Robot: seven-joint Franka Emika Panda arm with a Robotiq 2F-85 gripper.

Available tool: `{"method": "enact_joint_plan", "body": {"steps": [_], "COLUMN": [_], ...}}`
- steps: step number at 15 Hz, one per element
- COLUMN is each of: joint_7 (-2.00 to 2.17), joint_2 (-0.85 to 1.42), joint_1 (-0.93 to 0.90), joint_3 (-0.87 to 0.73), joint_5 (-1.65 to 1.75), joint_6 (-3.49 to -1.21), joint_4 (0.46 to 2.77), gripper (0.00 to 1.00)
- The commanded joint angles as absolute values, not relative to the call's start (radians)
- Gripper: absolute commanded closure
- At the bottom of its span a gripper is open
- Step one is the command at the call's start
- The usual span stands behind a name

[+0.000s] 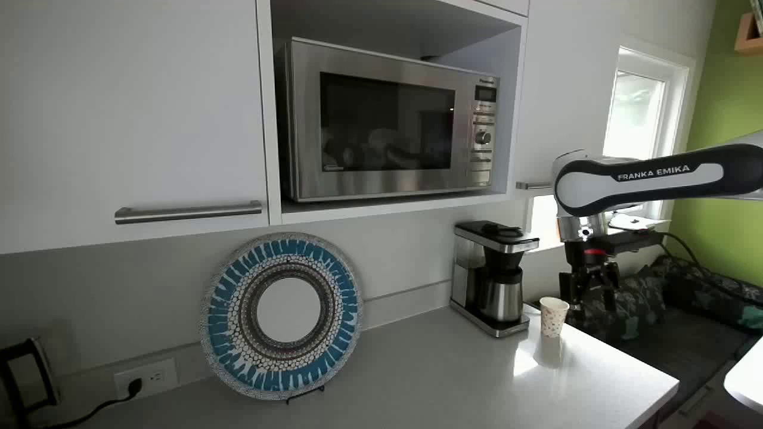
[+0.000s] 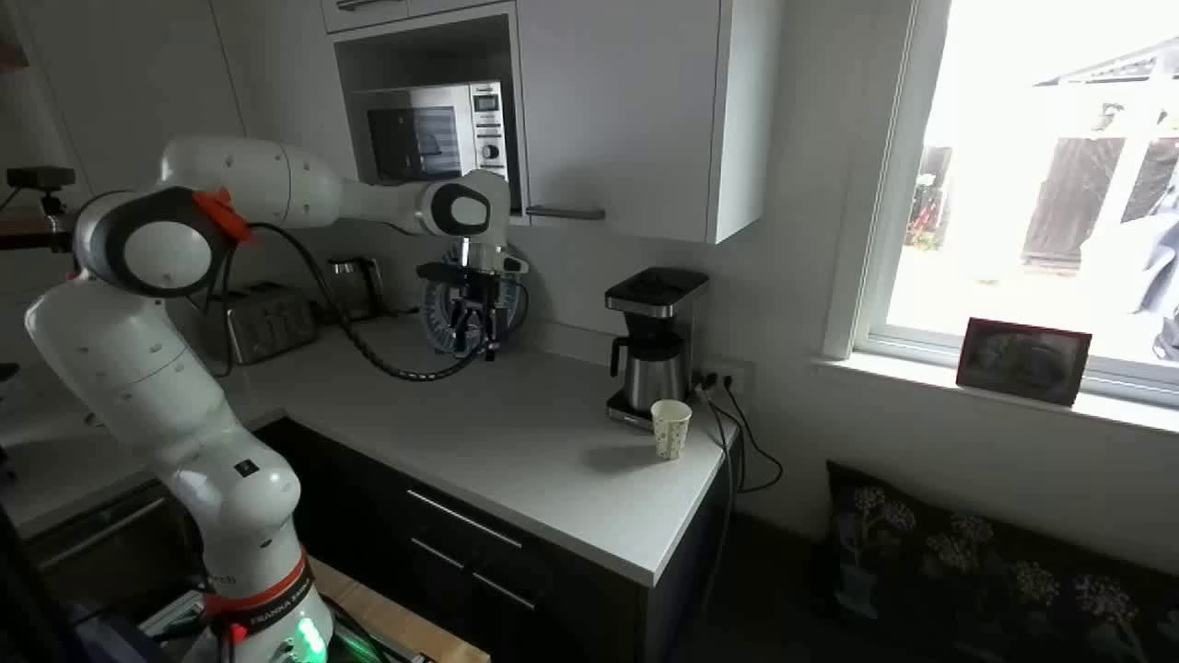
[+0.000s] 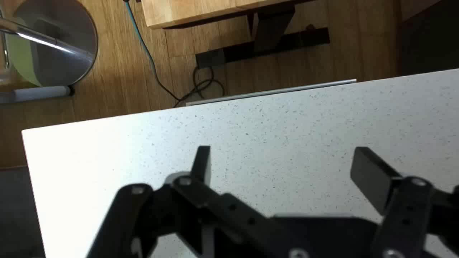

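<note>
In exterior view, see cup [image 1: 554,319] upright on bench [image 1: 453,387], just beside coffee maker [image 1: 495,280], near bench end; barely make out hand [image 1: 590,298], dark against cushions [image 1: 647,304]. In exterior view, find wide stretch of bench between toaster [image 2: 274,322] and cup; see disc [image 2: 437,318] part-hidden behind hand. In wrist view, see hand, jaws parted wide, above bench; long edge [image 3: 143,116], corner [image 3: 27,132], floor [image 3: 107,82] beyond; catch metal base [image 3: 68,25] cut off.

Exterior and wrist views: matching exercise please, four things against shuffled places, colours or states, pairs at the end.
1. microwave
2. end effector
3. cup
4. cushion

A. on the counter, by the coffee maker
B. dark, with pale flowers
C. in a recess of the cabinet
D. open, holding nothing

Pairs: 1-C, 2-D, 3-A, 4-B
</note>
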State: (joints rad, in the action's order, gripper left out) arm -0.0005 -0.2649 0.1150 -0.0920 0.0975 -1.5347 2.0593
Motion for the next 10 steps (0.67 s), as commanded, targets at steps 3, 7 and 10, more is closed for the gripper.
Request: {"method": "enact_joint_plan", "body": {"steps": [3, 7, 10], "joint_7": [0.000, -0.012, 0.038], "joint_2": [-0.264, -0.274, -0.286], "joint_1": [0.110, 0.103, 0.093], "joint_3": [-0.097, -0.093, -0.065], "joint_5": [0.098, 0.092, 0.111], "joint_6": [-1.532, -1.554, -1.518], "joint_4": [2.057, 2.047, 1.975], "gripper": [0.00, 0.00, 0.00]}}
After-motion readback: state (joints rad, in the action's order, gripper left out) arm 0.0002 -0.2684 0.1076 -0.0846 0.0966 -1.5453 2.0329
